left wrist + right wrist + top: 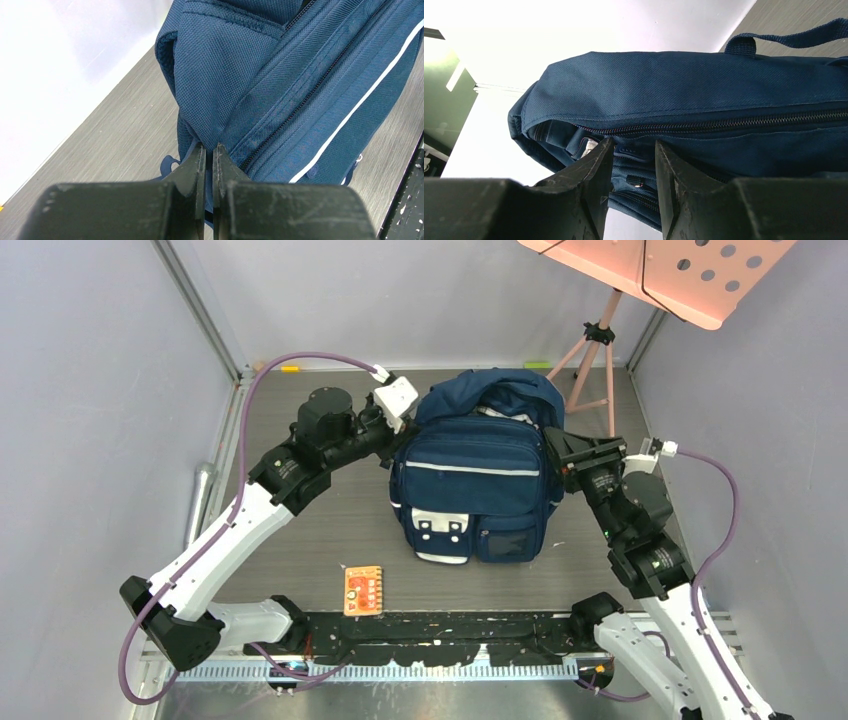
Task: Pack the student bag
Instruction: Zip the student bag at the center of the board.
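Navy bag [480, 480] at centre; left gripper [210, 148] fingers together at its upper-left side, right gripper [634, 146] fingers apart at its upper-right zip.

- Pale grey-lilac wall panels [90, 390] close in the left, far and right sides, evenly and brightly lit.
- Metal corner post [200, 310] runs down where the left and far panels meet.
- Grey-brown brushed tabletop [330, 530] fills the middle.
- Scuffed black strip [450, 625] runs along the table's near edge.
- Pink perforated stand top [660, 270] juts in at the upper right, on pink tripod legs [590, 360] in the far right corner.
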You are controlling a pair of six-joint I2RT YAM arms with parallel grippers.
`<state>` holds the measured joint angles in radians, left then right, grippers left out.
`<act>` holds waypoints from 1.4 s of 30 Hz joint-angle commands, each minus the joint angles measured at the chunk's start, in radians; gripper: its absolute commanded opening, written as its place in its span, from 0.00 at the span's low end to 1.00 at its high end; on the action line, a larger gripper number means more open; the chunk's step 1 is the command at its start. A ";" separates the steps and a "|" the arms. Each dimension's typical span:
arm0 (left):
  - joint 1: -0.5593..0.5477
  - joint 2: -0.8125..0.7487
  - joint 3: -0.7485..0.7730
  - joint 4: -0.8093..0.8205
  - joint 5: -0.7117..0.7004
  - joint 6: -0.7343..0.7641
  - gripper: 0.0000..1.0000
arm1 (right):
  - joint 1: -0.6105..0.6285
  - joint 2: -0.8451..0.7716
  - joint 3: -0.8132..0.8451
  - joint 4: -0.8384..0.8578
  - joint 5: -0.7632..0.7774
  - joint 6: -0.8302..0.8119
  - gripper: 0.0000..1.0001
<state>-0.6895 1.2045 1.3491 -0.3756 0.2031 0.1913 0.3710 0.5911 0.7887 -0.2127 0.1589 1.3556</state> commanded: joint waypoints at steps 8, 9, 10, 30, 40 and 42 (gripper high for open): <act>0.004 -0.011 -0.019 -0.039 0.019 -0.003 0.00 | 0.102 0.061 0.062 0.171 0.040 -0.045 0.42; 0.004 -0.010 -0.018 -0.039 0.021 -0.003 0.00 | 0.115 0.068 0.071 0.185 0.041 -0.053 0.41; 0.003 -0.009 -0.019 -0.039 0.024 -0.004 0.00 | 0.122 0.081 0.074 0.194 0.044 -0.058 0.41; 0.005 0.000 0.090 -0.085 -0.084 0.007 0.00 | 0.193 0.168 0.177 0.383 0.040 -0.259 0.02; 0.005 0.019 0.122 -0.087 -0.014 -0.019 0.00 | 0.198 0.205 0.218 0.231 -0.002 -0.365 0.01; 0.005 0.014 0.113 -0.093 -0.015 -0.017 0.00 | 0.199 0.184 0.238 0.157 0.022 -0.423 0.06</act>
<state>-0.6914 1.2308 1.4254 -0.4728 0.1852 0.1856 0.5621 0.8116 0.9783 0.0326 0.1791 1.0393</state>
